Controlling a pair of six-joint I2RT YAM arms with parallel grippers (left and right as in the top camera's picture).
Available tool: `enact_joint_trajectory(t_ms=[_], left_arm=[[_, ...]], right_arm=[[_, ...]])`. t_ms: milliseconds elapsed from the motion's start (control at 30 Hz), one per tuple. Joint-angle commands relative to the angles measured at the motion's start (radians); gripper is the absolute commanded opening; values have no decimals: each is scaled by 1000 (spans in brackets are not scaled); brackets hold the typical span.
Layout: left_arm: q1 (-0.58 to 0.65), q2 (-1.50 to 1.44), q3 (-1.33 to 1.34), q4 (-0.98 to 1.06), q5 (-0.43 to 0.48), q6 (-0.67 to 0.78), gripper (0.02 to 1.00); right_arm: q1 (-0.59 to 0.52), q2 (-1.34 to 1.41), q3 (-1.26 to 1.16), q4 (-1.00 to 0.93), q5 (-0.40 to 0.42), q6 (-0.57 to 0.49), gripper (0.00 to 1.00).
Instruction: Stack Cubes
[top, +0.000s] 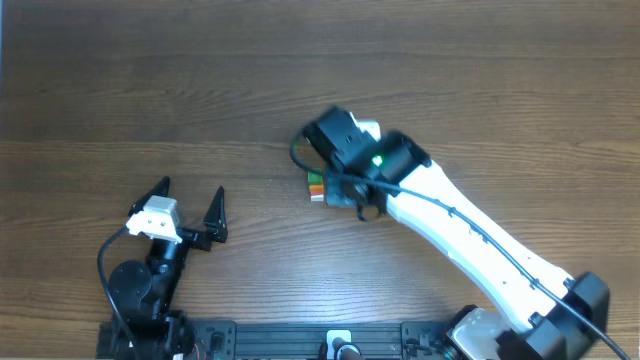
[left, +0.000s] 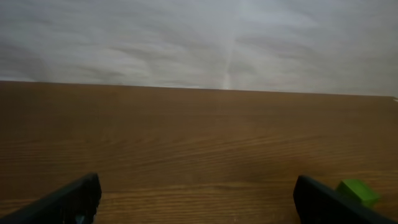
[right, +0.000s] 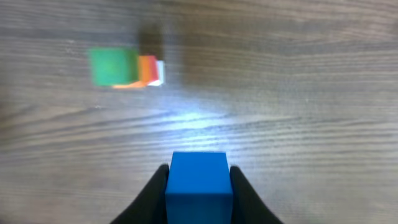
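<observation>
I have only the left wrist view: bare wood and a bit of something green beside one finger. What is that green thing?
Observer: It's a green cube on top of a small stack, with orange, red and white showing beneath it.
Operator: What is the other arm doing?
Observer: The right gripper is shut on a blue cube.
Operator: Is that cube over the stack?
Observer: No. In the right wrist view the blue cube sits well apart from the stack, with bare wood between them.

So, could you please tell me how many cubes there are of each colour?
blue cube: 1
green cube: 1
orange cube: 1
red cube: 1
white cube: 1
Total: 5
</observation>
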Motion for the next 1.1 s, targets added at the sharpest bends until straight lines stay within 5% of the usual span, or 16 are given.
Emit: enact_joint_trajectory(t_ms=[33, 433, 1100], left_arm=[[4, -6, -5, -1, 9, 15, 1000], [4, -6, -5, -1, 9, 15, 1000], [4, -6, -5, -1, 9, 15, 1000]], right_arm=[[-6, 151, 212, -66, 27, -10, 12], [3, 394, 361, -61, -40, -20, 12], [41, 416, 361, -60, -39, -20, 12]])
